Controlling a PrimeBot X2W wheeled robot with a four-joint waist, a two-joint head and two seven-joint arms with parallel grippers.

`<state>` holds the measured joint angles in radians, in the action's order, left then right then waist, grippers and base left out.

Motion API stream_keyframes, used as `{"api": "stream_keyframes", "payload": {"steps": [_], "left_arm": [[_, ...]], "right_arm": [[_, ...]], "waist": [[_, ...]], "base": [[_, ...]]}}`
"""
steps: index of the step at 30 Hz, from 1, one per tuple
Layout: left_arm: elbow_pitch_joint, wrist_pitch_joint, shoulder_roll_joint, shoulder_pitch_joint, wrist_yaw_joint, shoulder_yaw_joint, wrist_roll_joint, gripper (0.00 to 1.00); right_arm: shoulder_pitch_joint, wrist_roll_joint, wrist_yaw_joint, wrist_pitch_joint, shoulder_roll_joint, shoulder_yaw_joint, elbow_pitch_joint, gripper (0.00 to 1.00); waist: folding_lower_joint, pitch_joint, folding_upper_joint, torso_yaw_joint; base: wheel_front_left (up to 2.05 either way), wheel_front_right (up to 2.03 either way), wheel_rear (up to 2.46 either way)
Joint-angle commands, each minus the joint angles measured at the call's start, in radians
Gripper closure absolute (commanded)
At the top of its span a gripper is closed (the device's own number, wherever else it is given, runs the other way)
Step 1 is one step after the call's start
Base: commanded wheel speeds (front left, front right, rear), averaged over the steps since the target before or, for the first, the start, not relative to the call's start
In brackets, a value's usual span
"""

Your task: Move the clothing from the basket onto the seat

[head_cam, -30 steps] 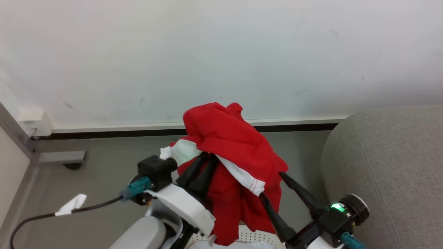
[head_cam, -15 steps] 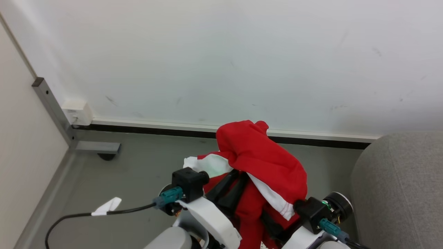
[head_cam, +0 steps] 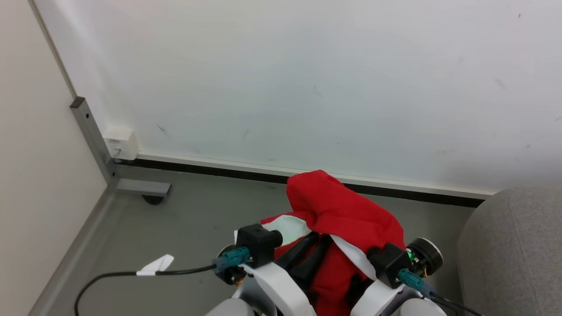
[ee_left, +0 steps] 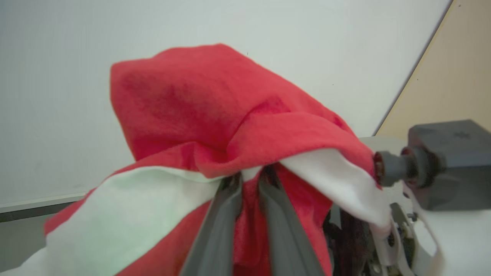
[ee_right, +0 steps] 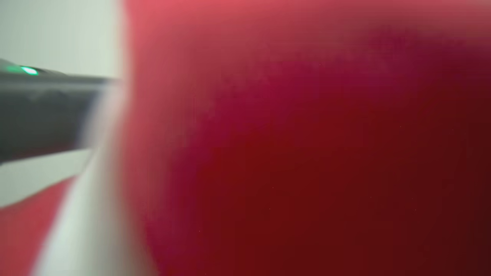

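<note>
The red clothing (head_cam: 342, 215) with white bands hangs in a bunch over my left gripper (head_cam: 317, 243), low in the middle of the head view. In the left wrist view the two grey fingers (ee_left: 215, 230) are pressed together on a fold of the clothing (ee_left: 191, 107), so my left gripper (ee_left: 250, 180) is shut on it. My right arm's dark wrist block (head_cam: 388, 261) sits against the clothing's right side, its fingers hidden under the fabric. Blurred red clothing (ee_right: 307, 153) lies right against the right wrist camera. The grey seat (head_cam: 513, 250) is at the lower right. The basket is out of view.
A white wall with a dark baseboard (head_cam: 219, 169) runs behind, above grey floor (head_cam: 184, 228). A black cable with a white tag (head_cam: 153, 265) lies at the lower left. A grey metal post and foot (head_cam: 140, 188) and a white wall box (head_cam: 119, 142) stand at the left corner.
The head camera has turned, shifting the whole picture. My right gripper, wide open beside the clothing before, has moved in under it and its fingers are now covered. The left grip is unchanged.
</note>
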<state>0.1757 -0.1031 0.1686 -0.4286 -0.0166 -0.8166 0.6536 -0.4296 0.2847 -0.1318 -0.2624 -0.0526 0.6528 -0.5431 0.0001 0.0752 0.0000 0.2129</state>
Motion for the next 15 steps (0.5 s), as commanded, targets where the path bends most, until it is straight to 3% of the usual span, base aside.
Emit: {"api": "stream_keyframes", "payload": {"steps": [1,13,14,15], "left_arm": [[-0.001,0.000,0.001,0.011,0.004,0.001,0.012,1.00],[0.006,-0.021,0.025,0.042,-0.025,0.016,0.024,1.00],[0.008,-0.023,0.024,0.046,-0.026,0.015,0.024,0.85],[0.009,-0.023,0.023,0.049,-0.027,0.014,0.024,0.62]], "right_arm": [[-0.004,0.009,0.002,-0.003,0.003,0.005,-0.002,1.00],[0.046,0.038,0.002,-0.004,-0.003,-0.041,0.041,1.00],[0.052,0.035,0.002,-0.004,-0.007,-0.048,0.047,1.00],[0.059,0.033,0.002,-0.004,-0.011,-0.057,0.055,1.00]], "waist": [[-0.0001,0.007,0.0000,-0.001],[-0.0001,0.002,0.0000,-0.028],[-0.0001,0.000,0.0000,-0.031],[-0.0001,-0.002,0.0000,-0.034]], "base": [[0.00,0.00,0.00],[0.00,0.00,0.00],[0.00,0.00,0.00],[0.00,0.00,0.00]]}}
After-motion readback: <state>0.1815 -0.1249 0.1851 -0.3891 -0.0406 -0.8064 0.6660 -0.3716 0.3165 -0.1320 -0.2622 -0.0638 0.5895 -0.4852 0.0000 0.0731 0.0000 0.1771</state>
